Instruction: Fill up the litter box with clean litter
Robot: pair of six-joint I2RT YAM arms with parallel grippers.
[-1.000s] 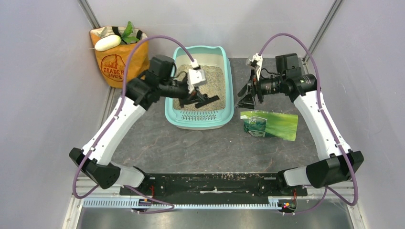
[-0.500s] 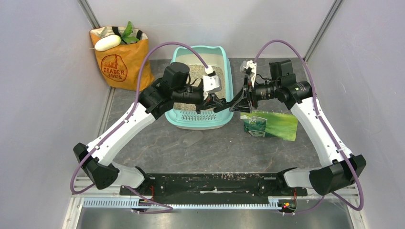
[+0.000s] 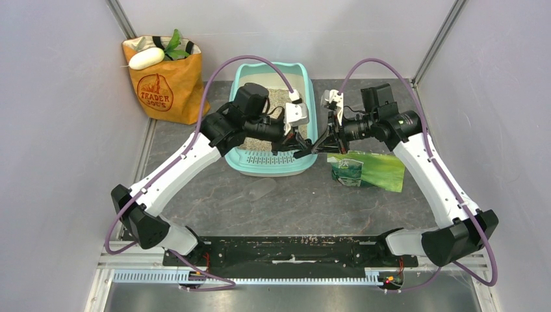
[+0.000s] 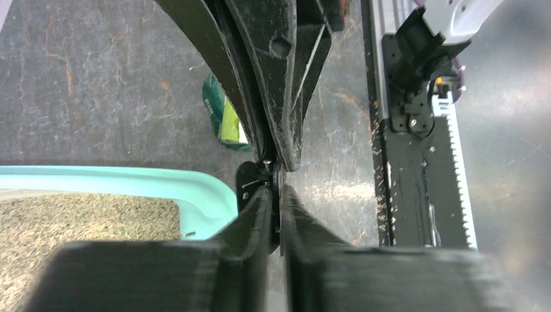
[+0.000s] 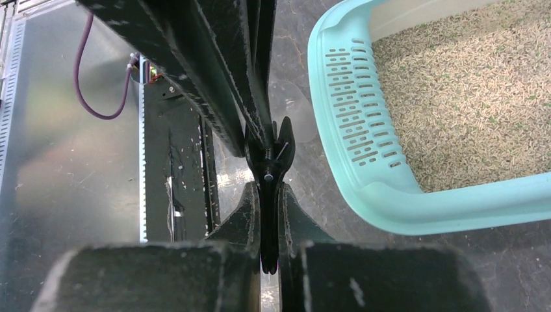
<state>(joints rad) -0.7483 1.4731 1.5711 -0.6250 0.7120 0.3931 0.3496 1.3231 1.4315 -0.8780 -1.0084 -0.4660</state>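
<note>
The mint-teal litter box (image 3: 266,170) lies at mid-table with beige clean litter (image 3: 278,97) covering its floor. The box (image 5: 403,208) and litter (image 5: 468,97) also fill the right side of the right wrist view, and the box (image 4: 162,182) and litter (image 4: 78,221) show at lower left in the left wrist view. Both grippers meet tip to tip just off its front right corner. My right gripper (image 3: 317,145) (image 5: 268,185) is shut on a thin black scissors-like tool (image 5: 268,156). My left gripper (image 3: 304,151) (image 4: 276,192) stands slightly open around the tool's (image 4: 250,185) other end.
A green printed bag (image 3: 370,170) (image 4: 227,120) lies flat on the table right of the box. A clear scoop (image 3: 260,190) rests in front of the box. An orange paper grocery bag (image 3: 159,84) stands at the back left corner.
My left arm swung the tool from over the litter to the box's front right corner. The right arm came left to meet it, its jaws closed on the tool, and the left jaws eased apart.
</note>
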